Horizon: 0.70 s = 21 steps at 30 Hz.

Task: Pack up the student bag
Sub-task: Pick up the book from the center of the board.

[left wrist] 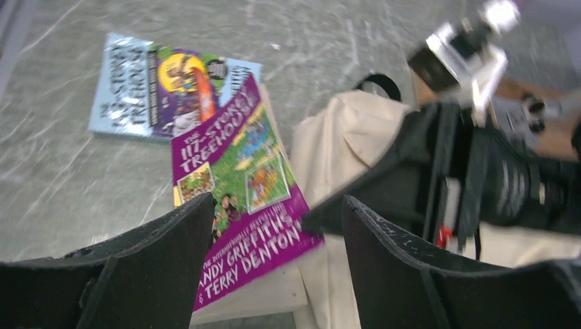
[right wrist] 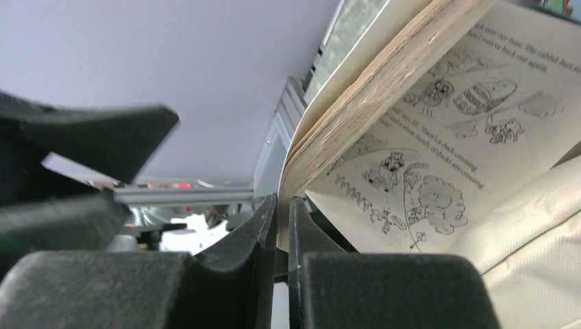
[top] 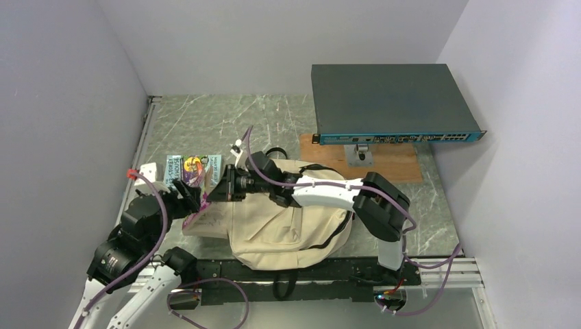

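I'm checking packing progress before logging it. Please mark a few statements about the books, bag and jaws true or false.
1. The left gripper has its jaws open. True.
2. The blue book is inside the student bag. False: it lies flat on the table.
3. The right gripper has its jaws pinched on the purple book at its edge. True.
4. The student bag stands upright. False: it lies slumped on the table.

Cream-beige soft backpack [top: 274, 233]: matt woven cloth. Purple paperback book [left wrist: 240, 178]: glossy cover, rough yellowed paper pages. Grey veined tabletop [top: 205, 123]: smooth, stone-look.
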Tool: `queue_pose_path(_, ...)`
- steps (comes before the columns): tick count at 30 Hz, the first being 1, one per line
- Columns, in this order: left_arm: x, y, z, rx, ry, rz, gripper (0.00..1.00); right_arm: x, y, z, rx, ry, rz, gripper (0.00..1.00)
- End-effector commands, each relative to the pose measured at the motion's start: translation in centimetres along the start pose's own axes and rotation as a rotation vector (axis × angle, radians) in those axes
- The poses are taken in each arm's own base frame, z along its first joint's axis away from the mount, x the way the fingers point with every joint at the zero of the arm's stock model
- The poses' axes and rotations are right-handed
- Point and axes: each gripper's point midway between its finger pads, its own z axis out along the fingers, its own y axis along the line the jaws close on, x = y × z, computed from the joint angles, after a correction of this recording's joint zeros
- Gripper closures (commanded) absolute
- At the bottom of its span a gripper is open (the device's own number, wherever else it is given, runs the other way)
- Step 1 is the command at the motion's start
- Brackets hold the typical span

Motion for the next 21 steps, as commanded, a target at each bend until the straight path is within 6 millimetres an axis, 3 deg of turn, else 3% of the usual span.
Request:
queue_pose_path(1,0.1,-4.5,-0.6,0.306,0.012,0.303,0.28,-5.7,6.8,-2.2,-0.113,-0.087,0.051,1.00)
queue_pose_path(6,1.5,-5.8,0.1,0.417,0.078,0.534,0.23,-7.3,6.7,-2.3,-0.134,-0.078,0.146,1.00)
queue_pose_path(12,2.3,-4.4,3.1,0.296,0.180,0.689,0.21,-8.8,7.4,-3.0,-0.142,-0.088,0.163,1.00)
queue_pose_path(21,2.2,-4.3,5.0,0.248,0.212,0.761,0.33,-9.3,7.8,-3.7,-0.166,-0.085,0.223,1.00)
